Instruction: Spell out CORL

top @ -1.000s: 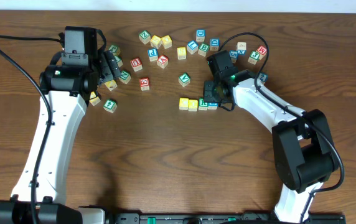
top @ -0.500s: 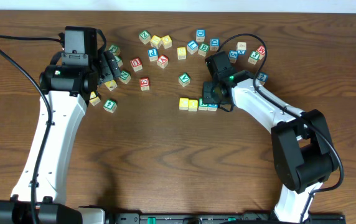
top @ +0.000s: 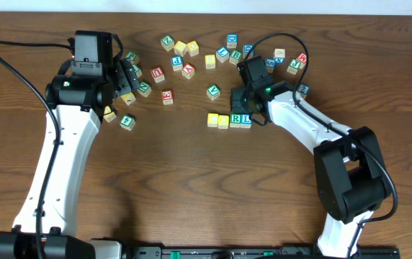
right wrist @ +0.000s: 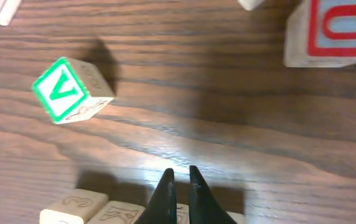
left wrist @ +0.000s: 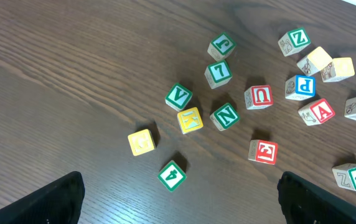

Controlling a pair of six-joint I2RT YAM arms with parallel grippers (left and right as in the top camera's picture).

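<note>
The right gripper [right wrist: 178, 183] has its two dark, pointed fingers drawn almost together, with only a thin slit between them and nothing held. It sits low over the surface [right wrist: 246, 130], which is dark brown wood with fine, straight grain. At the bottom edge of the wrist view, right by the tips, are pale bare-wood cube sides with shallow carved figures.

From overhead, this gripper is just behind a straight row of four small square-edged cubes that touch side by side near the middle of the surface. The first yellow cube [top: 212, 120] and the second yellow cube [top: 223, 121] have painted yellow tops whose letters are too small to read. Next come the R cube [top: 235, 119], green-faced with a white letter, and the L cube [top: 245, 119], blue-faced with a white letter.

Farther out, the V cube [right wrist: 66, 90] lies apart and turned askew, its white face framed in green above raw wood sides. The U cube [right wrist: 337, 31] has a red frame and a red letter.

The left gripper [left wrist: 178, 198] has its matte black fingers spread wide and empty over loose cubes. Among them are the green 4 cube [left wrist: 172, 175], the yellow K cube [left wrist: 190, 119] and the green N cube [left wrist: 224, 116].
</note>
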